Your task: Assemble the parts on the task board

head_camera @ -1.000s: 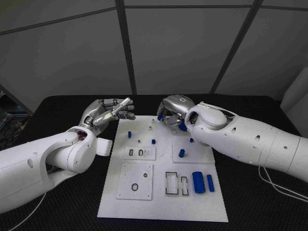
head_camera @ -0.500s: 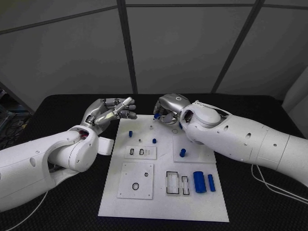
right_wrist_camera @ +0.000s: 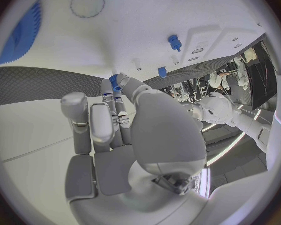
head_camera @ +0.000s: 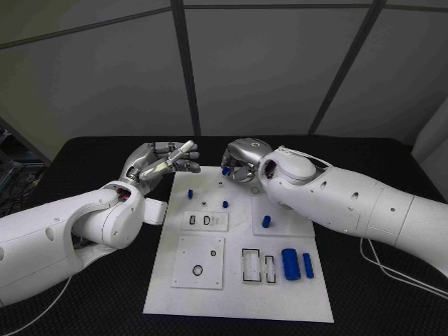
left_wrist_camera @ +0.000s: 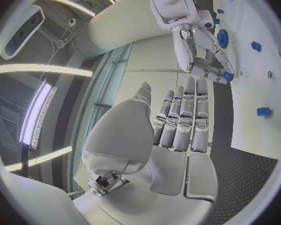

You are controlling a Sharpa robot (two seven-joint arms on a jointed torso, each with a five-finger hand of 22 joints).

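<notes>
The white task board (head_camera: pixel 246 297) lies in the middle of the table. My right hand (head_camera: pixel 241 161) hovers over its far end and pinches a small blue piece (right_wrist_camera: pixel 115 82) at its fingertips; the same piece (left_wrist_camera: pixel 227 76) shows in the left wrist view, just above the board. My left hand (head_camera: pixel 164 160) is raised off the board's far left corner, fingers (left_wrist_camera: pixel 184 117) straight and side by side, holding nothing. Blue pegs (head_camera: pixel 190 194) (head_camera: pixel 224 204) (head_camera: pixel 265 222) stand in the board. A blue gear (right_wrist_camera: pixel 22 31) lies on it near my right hand.
Two blue cylinders (head_camera: pixel 288 264) (head_camera: pixel 306 265) lie at the board's near right, beside black-framed slots (head_camera: pixel 250 266). Two raised white plates (head_camera: pixel 202 221) (head_camera: pixel 198 262) sit on the board's left half. Black table (head_camera: pixel 386 294) surrounds the board.
My right hand has edged a little to the left over the board's far end, still pinching the blue piece. The left hand has hardly moved.
</notes>
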